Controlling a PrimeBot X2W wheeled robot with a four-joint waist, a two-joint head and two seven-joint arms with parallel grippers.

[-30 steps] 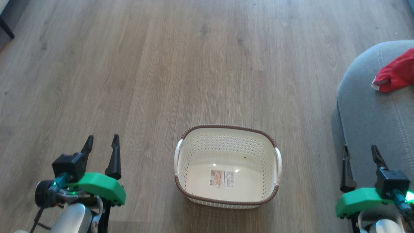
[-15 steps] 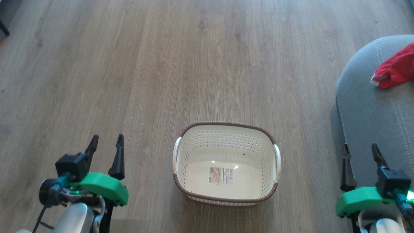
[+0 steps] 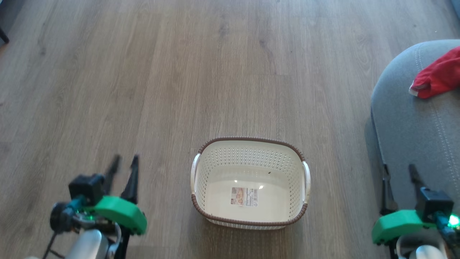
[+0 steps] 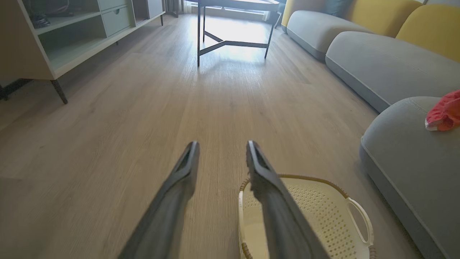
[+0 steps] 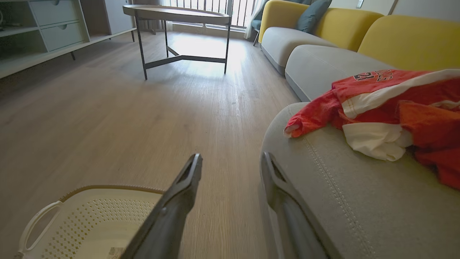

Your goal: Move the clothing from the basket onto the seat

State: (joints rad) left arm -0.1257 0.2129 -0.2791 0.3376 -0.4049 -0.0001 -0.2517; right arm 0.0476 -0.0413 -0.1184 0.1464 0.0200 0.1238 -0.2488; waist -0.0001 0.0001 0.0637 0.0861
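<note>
Red-white fabric clothing (image 3: 436, 77) on grey upholstered seat (image 3: 406, 136); cream perforated plastic basket (image 3: 248, 138) btwn L gripper (image 3: 125, 160), R gripper (image 3: 398, 169), both spread.

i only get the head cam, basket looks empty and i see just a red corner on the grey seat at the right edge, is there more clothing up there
observer: yes, the right wrist view shows a heap of red and white clothing lying on the seat, one piece with printed lettering.
operator: left gripper is blurred for me, holding anything
observer: no, in the left wrist view the left gripper has its fingers apart with nothing between them.
operator: what's beyond the seat
observer: more grey sofa cushions with yellow backrests.
</note>
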